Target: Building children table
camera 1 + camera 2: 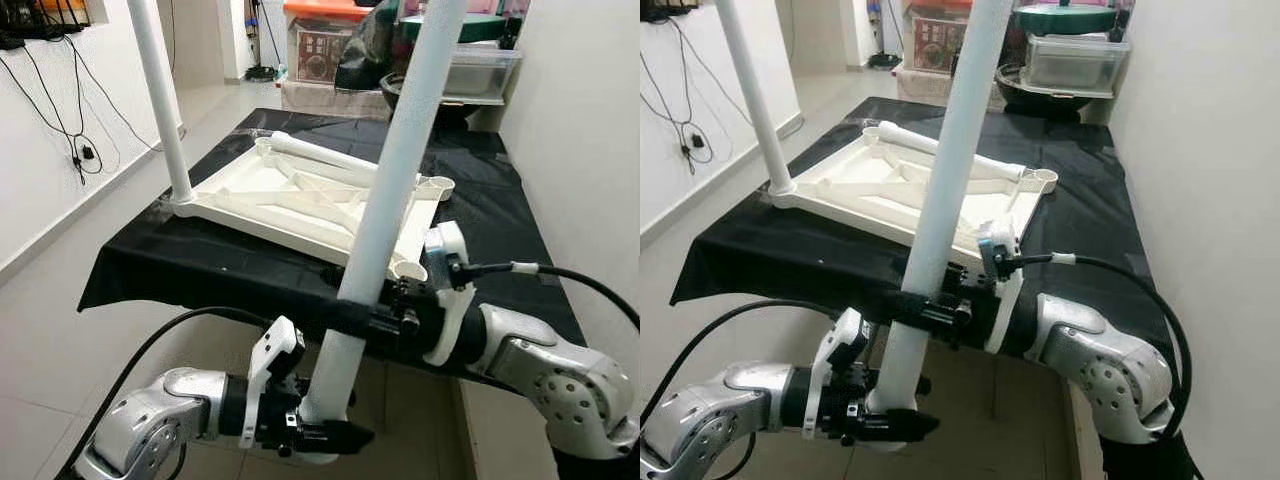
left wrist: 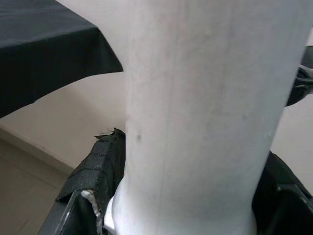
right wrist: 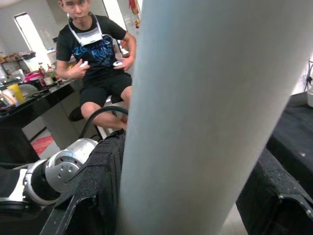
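A white table top lies upside down on the black-covered table. One white leg stands fitted upright at its near left corner, and another leg lies across its far side. I hold a long white table leg nearly upright in front of the table edge. My left gripper is shut on its bottom end. My right gripper is shut on it higher up, just below the empty near right corner socket. The leg is close in the left wrist view, and the leg likewise in the right wrist view.
A white wall runs close along the table's right side. Plastic storage boxes and a dark bowl crowd the far end. Cables hang on the left wall. A seated person holding controllers is behind me.
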Controlling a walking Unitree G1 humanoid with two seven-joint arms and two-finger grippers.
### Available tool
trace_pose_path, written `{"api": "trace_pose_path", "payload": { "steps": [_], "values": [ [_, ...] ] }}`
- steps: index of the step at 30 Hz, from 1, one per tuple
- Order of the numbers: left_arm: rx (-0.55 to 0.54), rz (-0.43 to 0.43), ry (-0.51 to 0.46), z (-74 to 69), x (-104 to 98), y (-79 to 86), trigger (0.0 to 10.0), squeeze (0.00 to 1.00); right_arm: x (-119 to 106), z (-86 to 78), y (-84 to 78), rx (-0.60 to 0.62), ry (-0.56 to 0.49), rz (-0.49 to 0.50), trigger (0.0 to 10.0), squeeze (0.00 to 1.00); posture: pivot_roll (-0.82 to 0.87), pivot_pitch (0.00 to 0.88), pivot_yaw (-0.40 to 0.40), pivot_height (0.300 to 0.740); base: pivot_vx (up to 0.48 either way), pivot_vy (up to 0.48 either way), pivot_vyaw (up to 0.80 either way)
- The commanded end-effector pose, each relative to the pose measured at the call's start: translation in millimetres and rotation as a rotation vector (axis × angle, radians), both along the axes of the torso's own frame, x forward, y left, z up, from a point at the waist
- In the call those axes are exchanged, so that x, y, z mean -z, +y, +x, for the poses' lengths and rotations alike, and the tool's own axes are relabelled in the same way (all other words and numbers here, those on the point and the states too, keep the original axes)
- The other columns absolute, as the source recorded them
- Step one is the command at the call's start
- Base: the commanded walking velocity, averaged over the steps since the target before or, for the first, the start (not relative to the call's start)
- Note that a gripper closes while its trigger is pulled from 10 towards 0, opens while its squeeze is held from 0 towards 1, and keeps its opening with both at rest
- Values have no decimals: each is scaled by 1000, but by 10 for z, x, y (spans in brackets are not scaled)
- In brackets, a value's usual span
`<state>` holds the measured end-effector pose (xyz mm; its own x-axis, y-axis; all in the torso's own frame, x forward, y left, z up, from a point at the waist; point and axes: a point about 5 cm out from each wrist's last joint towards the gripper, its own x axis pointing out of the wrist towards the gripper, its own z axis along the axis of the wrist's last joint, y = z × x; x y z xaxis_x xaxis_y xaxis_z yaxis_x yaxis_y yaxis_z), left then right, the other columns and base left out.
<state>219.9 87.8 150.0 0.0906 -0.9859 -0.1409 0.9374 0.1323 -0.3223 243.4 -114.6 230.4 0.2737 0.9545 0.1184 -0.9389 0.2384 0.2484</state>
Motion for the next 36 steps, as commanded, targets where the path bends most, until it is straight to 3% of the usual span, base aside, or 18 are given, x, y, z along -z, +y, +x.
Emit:
{"api": "trace_pose_path", "payload": {
  "steps": [1,6,7,9,10,24,25,28,29,30,31,34,36],
  "values": [
    [26,-4,1,-36,-19,-4,10000,0,-27,-32,25,-30,-3,10,10000,0,131,29,-40,740,0,0,0],
    [35,-1,14,-42,-4,4,10000,0,-39,-53,73,-61,7,30,10000,0,128,38,-40,740,0,0,0],
    [42,3,28,-75,18,10,10000,0,-49,-75,104,-83,15,46,1098,0,127,46,-41,740,0,0,0],
    [44,4,35,-89,20,12,10000,0,-54,-83,108,-91,19,50,1098,0,127,46,-41,740,0,0,0],
    [48,6,42,-103,26,18,10000,0,-60,-93,113,-100,23,58,0,0,126,49,-42,740,0,0,0],
    [-15,86,76,-52,111,36,10000,0,-145,-122,117,-114,30,114,0,0,119,58,-44,740,0,0,0],
    [-30,90,50,-34,106,29,10000,1000,-139,-116,107,-110,32,112,0,0,120,61,-46,740,0,0,0],
    [-33,104,4,-26,85,11,10000,1000,-117,-93,62,-88,34,99,0,0,122,61,-46,740,0,0,0],
    [-27,106,5,-35,83,5,10000,882,-105,-82,36,-72,35,89,0,0,123,62,-47,740,0,0,0],
    [-27,106,5,-35,83,5,10000,882,-105,-82,36,-72,35,89,0,0,123,62,-47,740,0,0,0],
    [-24,107,6,-41,82,2,10000,0,-97,-74,19,-60,36,83,0,0,123,62,-47,740,0,0,0],
    [-53,105,-14,-17,60,-1,10000,0,-47,-10,-93,23,39,50,0,0,122,61,-48,740,0,0,0],
    [-105,105,-45,30,43,10,10000,0,2,100,-257,148,41,21,0,0,123,60,-49,740,0,0,0]
  ]
}}
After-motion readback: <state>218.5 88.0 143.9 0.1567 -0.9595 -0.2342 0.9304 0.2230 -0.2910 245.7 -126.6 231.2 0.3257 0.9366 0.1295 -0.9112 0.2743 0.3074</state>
